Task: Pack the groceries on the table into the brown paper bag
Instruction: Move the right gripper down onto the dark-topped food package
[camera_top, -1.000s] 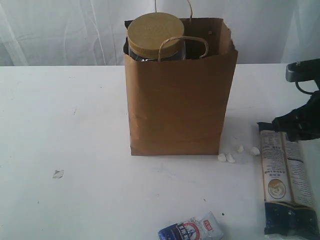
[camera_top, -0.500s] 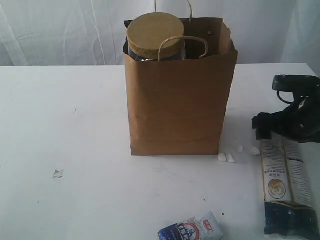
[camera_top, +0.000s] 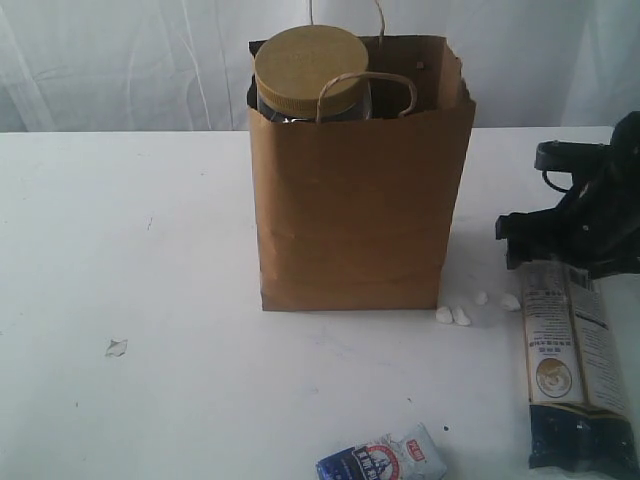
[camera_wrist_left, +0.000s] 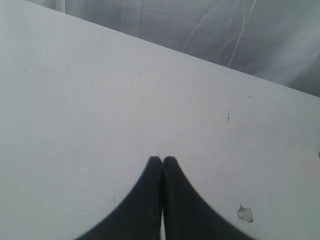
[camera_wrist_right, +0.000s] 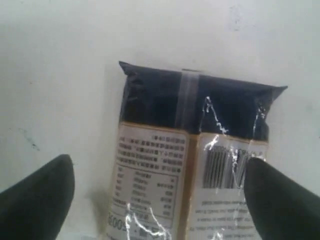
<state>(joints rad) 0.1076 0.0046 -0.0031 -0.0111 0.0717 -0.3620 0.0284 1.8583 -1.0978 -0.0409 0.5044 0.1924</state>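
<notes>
Hanging over the far end of the long dark packet (camera_top: 572, 370), which lies near-to-far on the desk (camera_top: 150, 300) right of the brown paper bag (camera_top: 355, 210), your right jaws stand wide across its width; your left jaws, pressed together, sit well away.

Table (camera_top: 130, 230) left of bag (camera_top: 355, 210): open run, one small scrap (camera_top: 116, 348). Bag mouth: jar (camera_top: 310, 70) fills left part, dark gap beside it, handle (camera_top: 366, 92) loops across. Right of bag: pebbles (camera_top: 453, 314), long packet (camera_top: 570, 360), right gripper (camera_wrist_right: 159, 200) straddling it, jaws wide. Front edge: blue-white packet (camera_top: 385, 462).
</notes>
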